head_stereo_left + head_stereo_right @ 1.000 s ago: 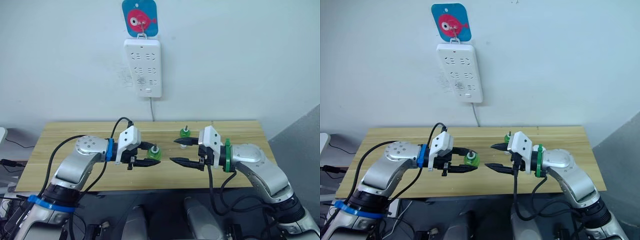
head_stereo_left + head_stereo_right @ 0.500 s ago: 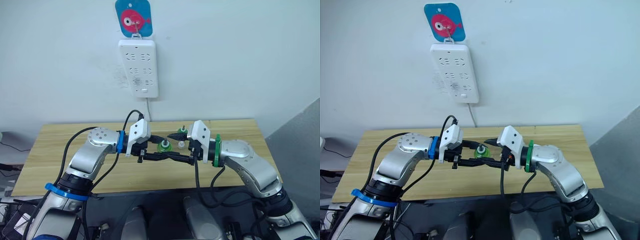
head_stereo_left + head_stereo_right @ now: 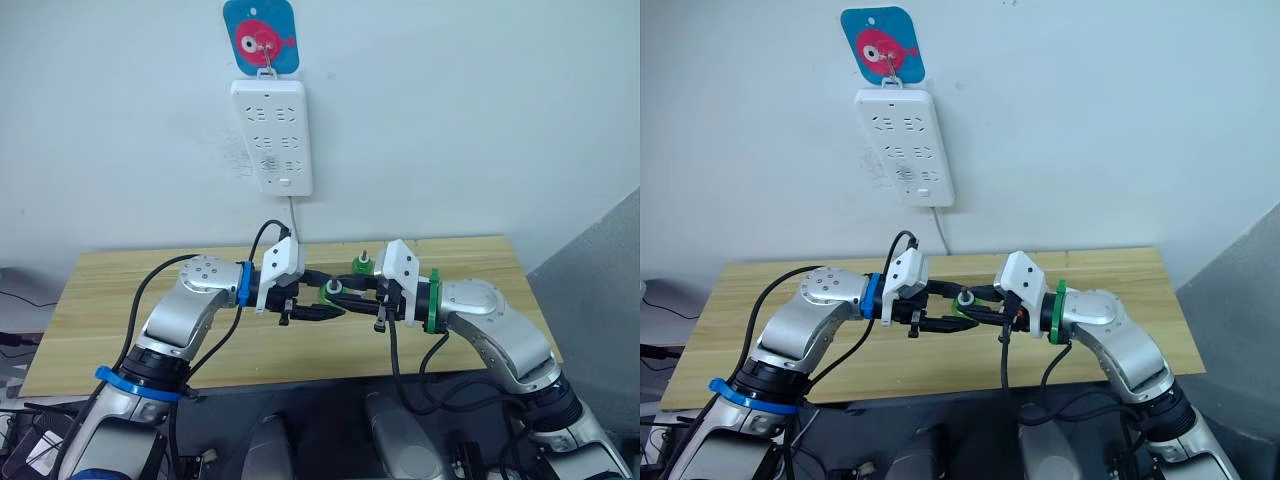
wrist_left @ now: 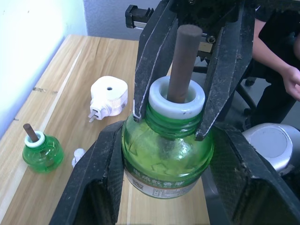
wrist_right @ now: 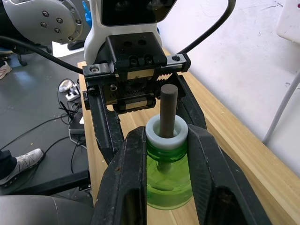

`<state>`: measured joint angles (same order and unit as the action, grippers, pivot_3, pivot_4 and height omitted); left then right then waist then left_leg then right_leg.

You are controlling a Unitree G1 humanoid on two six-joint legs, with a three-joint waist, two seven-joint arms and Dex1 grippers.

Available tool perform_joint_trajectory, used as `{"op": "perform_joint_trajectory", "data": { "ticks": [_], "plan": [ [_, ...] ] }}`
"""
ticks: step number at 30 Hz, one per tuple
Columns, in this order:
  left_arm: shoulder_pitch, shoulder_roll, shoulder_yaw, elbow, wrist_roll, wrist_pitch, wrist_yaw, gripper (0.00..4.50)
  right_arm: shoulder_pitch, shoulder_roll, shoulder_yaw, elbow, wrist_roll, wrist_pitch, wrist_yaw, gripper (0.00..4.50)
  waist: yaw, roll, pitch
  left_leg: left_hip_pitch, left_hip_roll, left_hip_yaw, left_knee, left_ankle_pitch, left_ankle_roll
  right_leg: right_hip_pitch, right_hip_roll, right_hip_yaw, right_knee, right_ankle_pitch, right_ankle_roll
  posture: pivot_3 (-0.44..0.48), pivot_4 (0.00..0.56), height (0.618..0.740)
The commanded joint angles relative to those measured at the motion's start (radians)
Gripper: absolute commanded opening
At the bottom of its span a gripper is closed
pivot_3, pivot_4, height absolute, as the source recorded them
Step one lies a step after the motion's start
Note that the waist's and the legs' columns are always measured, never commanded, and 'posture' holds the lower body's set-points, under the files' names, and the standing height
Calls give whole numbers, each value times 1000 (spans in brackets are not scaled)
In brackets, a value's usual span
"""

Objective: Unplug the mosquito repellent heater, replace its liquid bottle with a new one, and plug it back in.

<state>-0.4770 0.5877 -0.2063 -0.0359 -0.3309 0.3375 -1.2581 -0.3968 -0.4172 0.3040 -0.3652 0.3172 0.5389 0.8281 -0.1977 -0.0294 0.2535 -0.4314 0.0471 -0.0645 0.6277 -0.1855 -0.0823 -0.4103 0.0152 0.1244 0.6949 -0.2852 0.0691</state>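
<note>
The left wrist view is showing the most about progress: the mosquito repellent heater (image 4: 108,97) is lying unplugged on the table (image 4: 154,206), prongs out and with no bottle in it, beside a green bottle (image 4: 42,151) with its wick standing on the wood and a small whitish cap (image 4: 78,156) next to it. A second green bottle (image 4: 166,150) is being held above the table between both arms, the left gripper (image 4: 164,173) clamping its body while the right gripper (image 5: 161,154) is closing on its white neck collar. So unplugging and pulling the bottle out look done; fitting a bottle into the heater and plugging into the power strip (image 3: 270,136) on the wall are left. Which bottle is the fresh one I cannot tell for certain. The head views are giving the strip's position well above the table, which the wrist views are missing, while the heater is hidden there behind the arms. A person's hand (image 4: 291,79) is appearing at the edge of the left wrist view.
</note>
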Motion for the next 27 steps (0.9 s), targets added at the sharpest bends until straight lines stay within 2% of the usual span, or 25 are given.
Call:
{"op": "perform_joint_trajectory", "data": {
  "ticks": [1,3,4,6,7,8,12,16,18,20,23,27],
  "plan": [
    [-12,-18,21,-50,-38,-16,-2,2233,-18,-3,-5,-8,14,-8,17,811,0,0,0,0,0,0,0,0,0,0,0,0,0,0,0,-237,178,740],
    [-11,-8,26,-27,-15,-22,15,2233,-19,-12,-30,-7,29,-10,26,811,0,0,0,0,0,0,0,0,0,0,0,0,0,0,0,-236,179,740],
    [-9,-3,27,-13,0,-30,23,2966,-17,-17,-46,-8,39,-9,30,811,0,0,0,0,0,0,0,0,0,0,0,0,0,0,0,-236,180,740],
    [5,13,39,2,-12,20,33,3524,-9,-27,-98,-16,88,13,34,811,0,0,0,0,0,0,0,0,0,0,0,0,0,0,0,-235,180,740],
    [13,18,49,1,-38,65,35,3577,-5,-26,-124,-22,117,33,30,811,0,0,0,0,0,0,0,0,0,0,0,0,0,0,0,-235,180,740],
    [19,21,56,-3,-55,96,36,3577,-2,-26,-141,-27,137,47,27,811,0,0,0,0,0,0,0,0,0,0,0,0,1,0,0,-236,181,740],
    [53,1,154,-76,-249,402,117,3577,13,34,-299,-46,345,221,-76,811,0,0,0,0,0,-1,0,0,0,0,0,-1,2,0,0,-237,182,740],
    [68,-104,283,-149,-450,618,295,3577,40,129,-445,-56,600,404,-251,811,1,0,0,0,0,-3,1,0,0,1,0,-2,2,0,0,-233,181,740],
    [71,-135,321,-178,-517,691,354,3577,45,148,-477,-63,675,452,-307,811,1,0,0,-1,0,-4,2,0,0,1,0,-3,2,0,0,-232,180,740],
    [72,-189,383,-197,-642,787,446,3577,48,184,-514,-60,790,493,-396,811,1,0,-1,0,0,-4,2,0,0,1,0,-3,2,0,0,-231,180,740],
    [74,-245,439,-211,-769,868,556,3577,42,208,-543,-49,909,518,-495,811,0,0,-1,0,0,-4,2,0,0,1,0,-3,3,0,0,-228,179,740],
    [85,-342,496,-198,-905,889,733,3577,19,224,-567,-11,1095,511,-628,811,1,0,-1,0,0,-4,2,0,0,1,0,-3,3,0,0,-224,175,740]
  ]
}}
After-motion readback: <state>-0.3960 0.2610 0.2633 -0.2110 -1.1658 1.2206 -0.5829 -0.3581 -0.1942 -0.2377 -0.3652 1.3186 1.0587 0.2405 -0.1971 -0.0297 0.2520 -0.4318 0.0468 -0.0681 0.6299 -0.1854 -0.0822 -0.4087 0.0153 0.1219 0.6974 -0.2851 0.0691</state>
